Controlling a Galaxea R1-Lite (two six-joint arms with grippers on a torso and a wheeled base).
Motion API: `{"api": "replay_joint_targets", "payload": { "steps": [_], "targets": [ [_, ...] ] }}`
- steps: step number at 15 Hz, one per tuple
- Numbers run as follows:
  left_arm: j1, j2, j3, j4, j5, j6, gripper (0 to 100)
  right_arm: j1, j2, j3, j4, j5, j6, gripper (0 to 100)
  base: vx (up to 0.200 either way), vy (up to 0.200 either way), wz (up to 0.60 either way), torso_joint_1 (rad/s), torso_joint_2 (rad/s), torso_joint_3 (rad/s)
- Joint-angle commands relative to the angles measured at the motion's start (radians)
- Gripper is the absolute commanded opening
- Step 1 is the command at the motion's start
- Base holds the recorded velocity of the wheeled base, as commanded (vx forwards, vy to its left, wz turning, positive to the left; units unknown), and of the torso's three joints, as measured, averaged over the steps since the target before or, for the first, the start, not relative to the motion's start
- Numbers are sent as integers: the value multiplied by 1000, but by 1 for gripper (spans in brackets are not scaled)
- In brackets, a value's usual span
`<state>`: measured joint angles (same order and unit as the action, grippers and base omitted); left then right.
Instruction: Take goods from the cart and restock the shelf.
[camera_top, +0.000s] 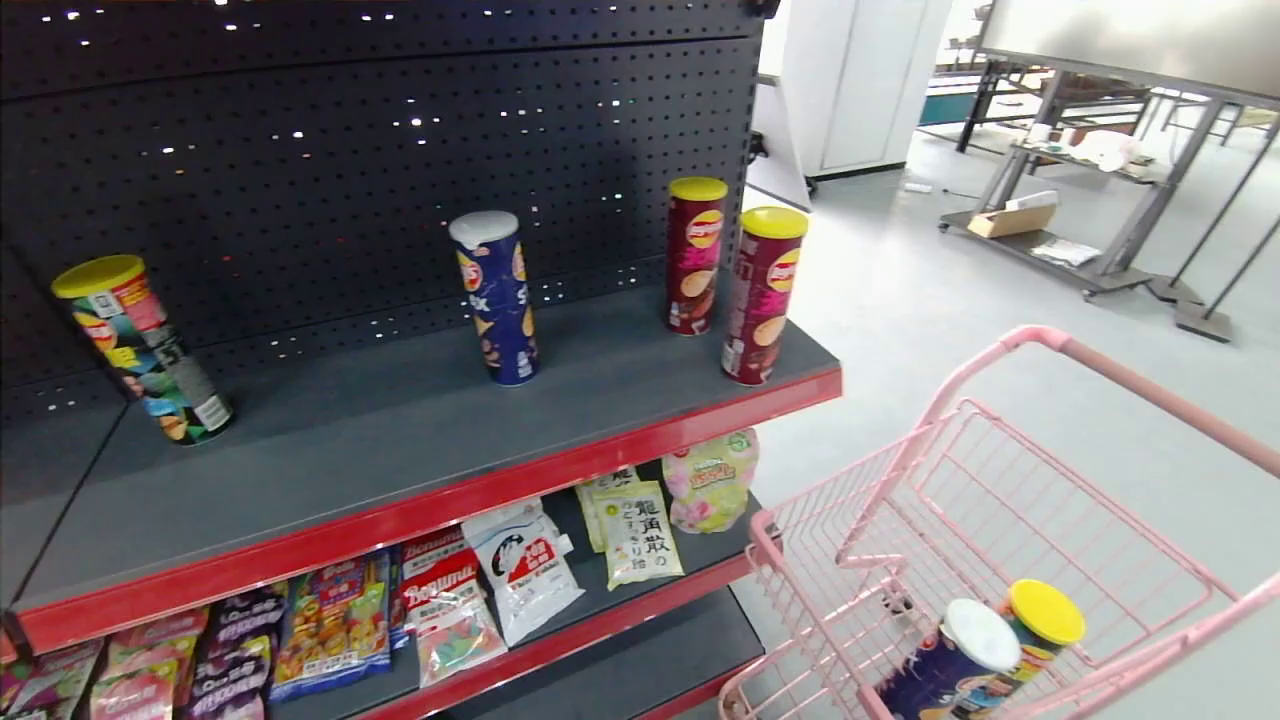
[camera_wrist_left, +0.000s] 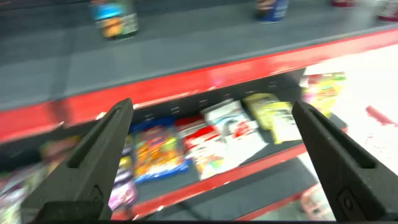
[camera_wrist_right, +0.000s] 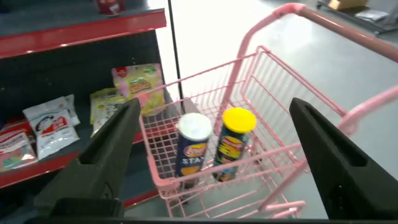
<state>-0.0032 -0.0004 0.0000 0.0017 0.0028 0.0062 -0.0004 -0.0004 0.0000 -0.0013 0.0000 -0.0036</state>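
Ok so, anchoring everything on the dark grey shelf board with the red front lip (camera_top: 420, 505). Toward its left end, back near the black pegboard wall (camera_top: 350, 150), stands a tall chip can with a yellow lid and a multicoloured wrap (camera_top: 140, 350). Around the middle of the board there's a blue chip can with a white lid (camera_top: 497, 300), upright and well apart from the first one. At the board's right end are two more with yellow lids, the rear maroon can (camera_top: 695, 255) and the front maroon can (camera_top: 762, 295), which is right at the front corner; they're just beside each other. On the tier under the board lie flat snack bags: a colourful row of packets (camera_top: 330, 620) under the left half, then a white pouch (camera_top: 525, 570), a yellow-green packet (camera_top: 640, 535) and a pink-and-green pouch (camera_top: 710, 480) under the right end. The left gripper (camera_wrist_left: 211, 106) hangs in front of the board's red lip with its two black fingers spread wide, and those bags show between them. Off the board's right end, on the grey floor (camera_top: 950, 300), sits the pink wire shopping cart (camera_top: 1130, 385). In it are the goods to restock: a second blue can with a white lid (camera_top: 950, 670) right next to a yellow-lidded cart can (camera_top: 1040, 620). The right gripper (camera_wrist_right: 214, 104) is in front of the cart, right of the board, fingers wide apart too.
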Motion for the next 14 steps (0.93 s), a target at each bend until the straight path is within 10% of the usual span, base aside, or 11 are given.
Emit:
{"api": "replay_joint_targets", "payload": {
  "steps": [1, 14],
  "targets": [
    [0, 0, 0, 0, 0, 0, 100, 0, 0, 0, 0, 0, -1, 100, 0, 0, -600, 2, 2, 7],
    [0, 0, 0, 0, 0, 0, 100, 0, 0, 0, 0, 5, 1, 100, 0, 0, -92, -70, 161, 94]
  ]
}}
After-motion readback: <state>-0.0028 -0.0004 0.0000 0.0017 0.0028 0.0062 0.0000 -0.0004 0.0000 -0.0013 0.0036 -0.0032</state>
